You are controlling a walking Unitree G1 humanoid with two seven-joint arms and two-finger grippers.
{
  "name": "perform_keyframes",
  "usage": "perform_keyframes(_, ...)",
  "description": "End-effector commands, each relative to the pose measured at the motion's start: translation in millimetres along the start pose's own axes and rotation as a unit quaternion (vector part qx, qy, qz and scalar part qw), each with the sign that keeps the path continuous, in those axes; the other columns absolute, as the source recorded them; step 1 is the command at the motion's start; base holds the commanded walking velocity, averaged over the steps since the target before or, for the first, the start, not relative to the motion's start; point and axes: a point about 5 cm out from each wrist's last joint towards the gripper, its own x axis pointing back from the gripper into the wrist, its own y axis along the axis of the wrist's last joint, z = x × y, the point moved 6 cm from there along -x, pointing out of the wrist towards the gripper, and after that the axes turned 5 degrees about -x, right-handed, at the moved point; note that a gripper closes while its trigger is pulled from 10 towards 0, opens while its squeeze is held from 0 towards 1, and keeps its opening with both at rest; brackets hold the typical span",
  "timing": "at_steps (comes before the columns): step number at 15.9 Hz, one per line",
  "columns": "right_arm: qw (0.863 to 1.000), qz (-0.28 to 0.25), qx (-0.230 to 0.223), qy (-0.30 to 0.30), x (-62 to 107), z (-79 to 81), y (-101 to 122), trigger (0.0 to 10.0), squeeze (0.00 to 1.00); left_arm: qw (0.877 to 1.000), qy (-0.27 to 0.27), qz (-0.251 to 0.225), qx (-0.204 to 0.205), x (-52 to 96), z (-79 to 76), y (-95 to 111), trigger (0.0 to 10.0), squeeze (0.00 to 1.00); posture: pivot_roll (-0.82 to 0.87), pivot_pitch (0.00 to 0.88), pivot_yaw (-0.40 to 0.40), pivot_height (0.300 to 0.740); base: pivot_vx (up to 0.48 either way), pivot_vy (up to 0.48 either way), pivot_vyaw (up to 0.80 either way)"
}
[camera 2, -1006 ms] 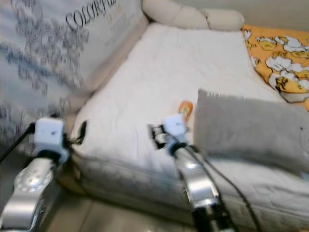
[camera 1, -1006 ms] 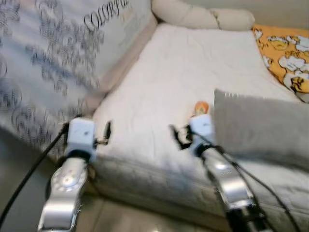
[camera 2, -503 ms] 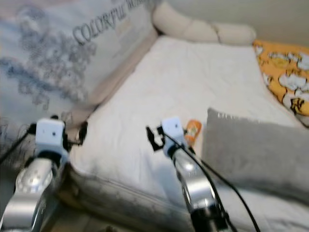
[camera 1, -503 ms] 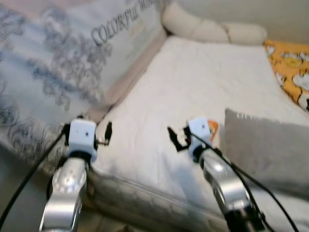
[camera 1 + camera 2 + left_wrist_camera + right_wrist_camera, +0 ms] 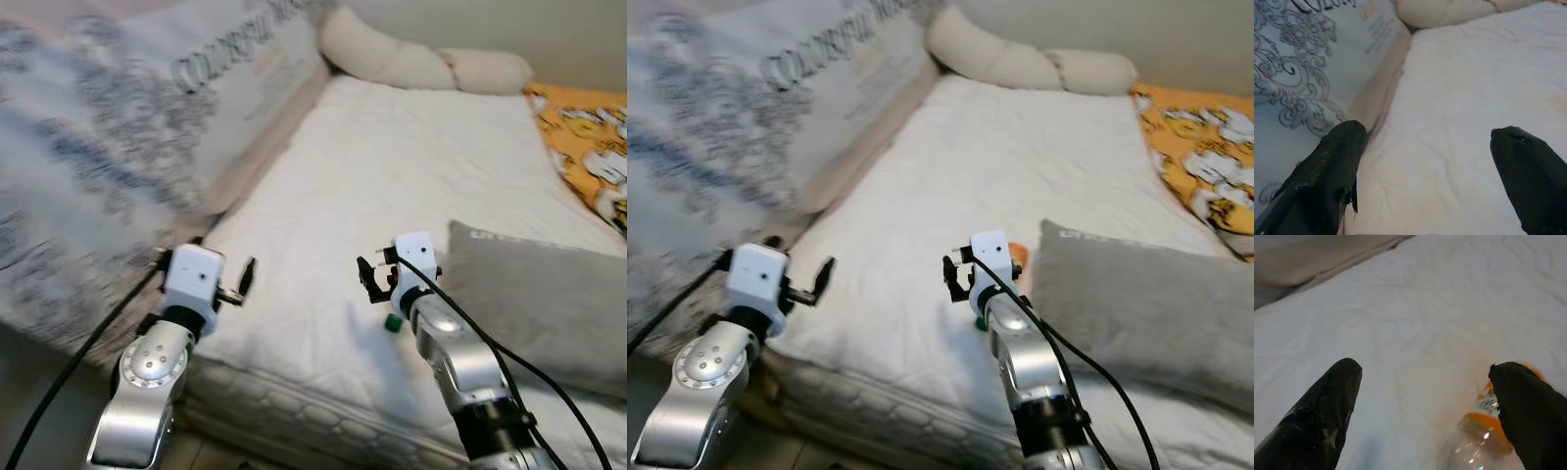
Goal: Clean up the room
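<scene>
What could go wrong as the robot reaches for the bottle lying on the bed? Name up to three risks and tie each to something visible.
1. The bottle lies on its side on the soft white mattress, so a nudge from the open right gripper may roll it.
2. It sits close beside the grey pillow, which may crowd one finger or hide the bottle.
3. In the right wrist view the bottle sits by one finger, off centre, so closing now may clip rather than grasp it.
</scene>
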Motion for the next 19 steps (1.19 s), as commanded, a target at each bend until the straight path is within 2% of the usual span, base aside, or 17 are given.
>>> perform_keyframes(1, 0.999, 0.016, -0.010, -0.033, -3.5, -16.4, -1, 10.0, 0.00, 0.999, -0.036, -0.002, -0.005, -2.1, -10.6, 4, 10.0, 0.00, 0.04, 0.000, 0.004, 0.740, 0.000, 0.000, 0.00)
perform_keyframes(2, 0.998, 0.031, -0.014, -0.051, -6.0, -22.2, -5, 10.0, 0.47, 0.999, -0.053, 0.000, -0.009, -2.5, -15.6, 4, 10.0, 0.00, 0.04, 0.000, 0.004, 0.740, 0.000, 0.000, 0.00)
perform_keyframes(3, 0.996, 0.056, -0.023, -0.068, -10.6, -27.6, -10, 10.0, 1.00, 0.997, -0.081, 0.003, -0.013, -3.5, -23.3, 4, 10.0, 0.00, 0.04, 0.000, 0.007, 0.740, 0.000, 0.000, 0.00)
perform_keyframes(5, 0.993, 0.083, -0.023, -0.080, -19.4, -30.7, -15, 10.0, 1.00, 0.995, -0.102, 0.002, -0.013, -6.4, -27.6, 6, 10.0, 0.00, 0.04, 0.000, 0.014, 0.740, 0.000, 0.000, 0.00)
perform_keyframes(6, 0.991, 0.096, -0.016, -0.090, -23.5, -33.8, -17, 10.0, 1.00, 0.994, -0.104, 0.000, -0.020, -8.2, -26.8, 7, 10.0, 0.10, 0.04, 0.000, 0.017, 0.740, 0.000, 0.000, 0.00)
perform_keyframes(7, 0.989, 0.106, -0.013, -0.100, -26.7, -37.7, -18, 10.0, 1.00, 0.994, -0.108, -0.001, -0.024, -9.4, -26.2, 7, 10.0, 1.00, 0.04, 0.000, 0.018, 0.740, 0.000, 0.000, 0.00)
perform_keyframes(10, 0.984, 0.129, -0.008, -0.119, -31.9, -46.3, -23, 10.0, 1.00, 0.991, -0.129, -0.006, -0.026, -9.0, -28.3, 10, 10.0, 1.00, 0.05, 0.000, 0.021, 0.740, 0.000, 0.000, 0.00)
perform_keyframes(11, 0.985, 0.134, -0.024, -0.108, -36.0, -43.9, -25, 10.0, 1.00, 0.990, -0.139, -0.006, -0.032, -8.6, -30.5, 11, 10.0, 1.00, 0.05, 0.000, 0.024, 0.740, 0.000, 0.000, 0.00)
perform_keyframes(14, 0.990, 0.112, -0.048, -0.076, -44.5, -34.0, -11, 10.0, 1.00, 0.989, -0.142, -0.004, -0.035, -7.2, -30.8, 11, 10.0, 1.00, 0.06, 0.000, 0.031, 0.740, 0.000, 0.000, 0.00)
perform_keyframes(19, 0.991, 0.113, -0.038, -0.067, -48.5, -32.0, -9, 10.0, 1.00, 0.988, -0.147, -0.002, -0.041, -4.7, -33.9, 11, 10.0, 1.00, 0.09, 0.000, 0.021, 0.740, 0.000, 0.000, 0.00)
